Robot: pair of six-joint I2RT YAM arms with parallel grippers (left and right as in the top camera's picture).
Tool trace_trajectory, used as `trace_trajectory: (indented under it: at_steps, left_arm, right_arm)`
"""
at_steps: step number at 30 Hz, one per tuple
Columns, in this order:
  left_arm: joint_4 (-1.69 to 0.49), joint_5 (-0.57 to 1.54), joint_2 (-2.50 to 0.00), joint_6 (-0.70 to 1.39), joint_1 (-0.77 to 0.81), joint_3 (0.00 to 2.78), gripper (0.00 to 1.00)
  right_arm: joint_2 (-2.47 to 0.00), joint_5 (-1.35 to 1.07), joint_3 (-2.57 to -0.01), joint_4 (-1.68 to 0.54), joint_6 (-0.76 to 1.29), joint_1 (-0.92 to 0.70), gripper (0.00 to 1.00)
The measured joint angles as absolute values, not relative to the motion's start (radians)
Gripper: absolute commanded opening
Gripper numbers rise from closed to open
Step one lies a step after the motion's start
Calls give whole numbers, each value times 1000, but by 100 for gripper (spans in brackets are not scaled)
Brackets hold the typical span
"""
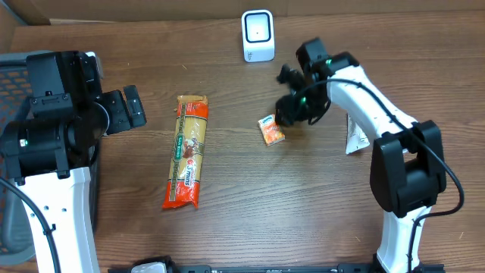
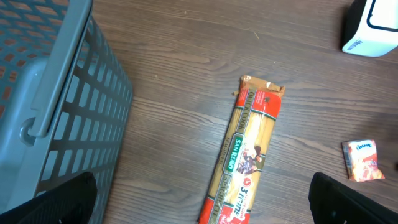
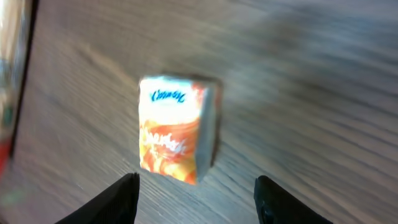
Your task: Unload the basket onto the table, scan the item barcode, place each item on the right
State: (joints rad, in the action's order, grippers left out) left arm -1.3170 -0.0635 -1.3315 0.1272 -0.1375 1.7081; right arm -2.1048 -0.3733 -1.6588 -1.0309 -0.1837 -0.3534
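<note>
The right claw (image 3: 196, 182) is spread. Its two dark fingers (image 3: 121, 200) stand wider than the small orange carton (image 3: 177, 127), with bare wood showing on either side. The carton lies just ahead of the fingertips, about centred on the gap between them, and rests on the worktop (image 3: 311, 93) rather than being pinched. The wrist view is blurred, so the print on the carton's face cannot be read and no barcode can be made out. From overhead, the right claw (image 1: 286, 114) hangs just above and beside the carton (image 1: 271, 130), which sits at the claw's tip on the side toward the pasta.

The white scanner (image 1: 258, 35) stands upright past the right claw toward the far edge of the worktop, well apart from the carton. A flat white packet (image 1: 354, 135) lies behind this claw, beside the arm.

The left claw (image 2: 205, 202) is opened wide and holds nothing — its fingertips show only at the two lower corners of its wrist view. The long pasta packet (image 2: 245, 158) lies flat ahead of it, between the fingers' lines. The grey mesh basket (image 2: 56, 93) stands off to one side of this claw, while the scanner (image 2: 371, 28) and the carton (image 2: 362, 160) lie off to the other — both well clear of it.
</note>
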Motion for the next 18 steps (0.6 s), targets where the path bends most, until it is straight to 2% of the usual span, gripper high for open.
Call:
trace_trajectory:
  at_steps: [7, 12, 18]
  left_arm:
    - [-1317, -64, -1332, 127, -138, 1708, 100]
    - [-1317, -64, -1332, 127, -138, 1708, 100]
    - [-1317, -64, -1332, 127, -138, 1708, 100]
  right_arm:
    - [-2123, -448, -1598, -931, -280, -376, 59]
    - [-2180, -468, -1598, -916, -294, -384, 50]
    - [-2201, -473, -1595, -915, -289, -360, 50]
